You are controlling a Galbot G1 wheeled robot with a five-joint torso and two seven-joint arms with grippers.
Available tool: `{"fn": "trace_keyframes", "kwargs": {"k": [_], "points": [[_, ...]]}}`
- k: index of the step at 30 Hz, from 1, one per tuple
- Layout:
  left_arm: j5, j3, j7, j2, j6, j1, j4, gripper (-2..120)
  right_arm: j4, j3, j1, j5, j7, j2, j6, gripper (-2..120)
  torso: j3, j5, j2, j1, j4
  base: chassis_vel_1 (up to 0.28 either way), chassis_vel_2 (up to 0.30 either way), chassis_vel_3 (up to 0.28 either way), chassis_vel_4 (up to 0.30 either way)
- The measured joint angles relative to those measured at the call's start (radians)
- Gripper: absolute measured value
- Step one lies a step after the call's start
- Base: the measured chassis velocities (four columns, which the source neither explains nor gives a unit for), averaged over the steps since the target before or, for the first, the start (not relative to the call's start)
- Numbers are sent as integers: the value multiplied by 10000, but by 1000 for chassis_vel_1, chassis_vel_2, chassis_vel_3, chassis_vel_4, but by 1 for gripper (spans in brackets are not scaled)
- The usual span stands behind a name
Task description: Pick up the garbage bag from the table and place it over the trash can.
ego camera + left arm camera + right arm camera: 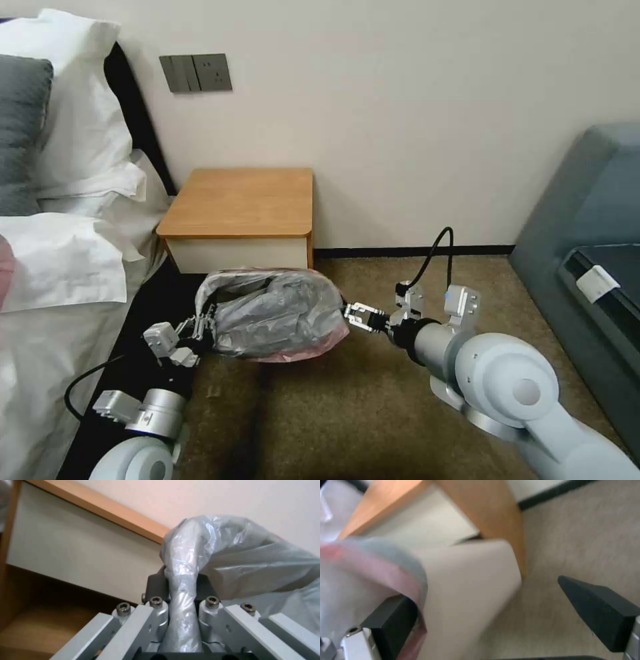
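The trash can [470, 585] is almost wholly hidden in the head view beneath the garbage bag [277, 313]; the right wrist view shows its cream-beige side and rounded corner, blurred, standing on the carpet just in front of the nightstand [243, 203]. The bag — thin, crinkled, translucent grey plastic with a pinkish rim along its lower edge — is draped over the top of the can, puffed up in loose folds below the nightstand's white drawer front. The left gripper [200, 327] is at the bag's left side, its jaws closed on a twisted rope of plastic that runs up between the fingers [156, 605] in the left wrist view. The right gripper [357, 315] is at the bag's right edge with its jaws spread apart; one dark pad [391, 617] lies against the pink rim, the other is out over bare carpet, holding nothing. White pillows [73, 260] are cut off at the left.
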Motion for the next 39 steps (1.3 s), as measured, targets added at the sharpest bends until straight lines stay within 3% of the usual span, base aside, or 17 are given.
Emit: {"fn": "trace_keyframes", "kwargs": {"k": [8,16,24,28,31,39], "points": [[4,-99,214,146,59,50,-11,7,-678,91,268,-534,-793,115,342,100,0,2,0,1,1,0,0,0,0],[-94,-298,73,183,59,-29,146,7,362,514,-80,207,-524,-314,354,100,1,1,0,0,1,0,0,0,0],[-209,-310,-35,141,86,-121,370,7,1466,1228,-771,1837,-150,-381,397,100,1,1,0,0,0,0,0,0,0],[-574,-401,-185,137,267,-119,367,7,1804,1640,-1406,2801,-210,-22,1041,100,0,1,0,0,1,0,0,0,0],[-1112,-488,-398,126,599,-88,231,7,1809,1820,-1991,3307,-556,654,1657,100,0,4,0,0,1,0,0,0,0],[-2020,-700,-663,169,1063,-1,11,7,823,1822,-2694,3182,-2800,2512,2592,100,0,1,0,0,1,0,0,0,0]]}}
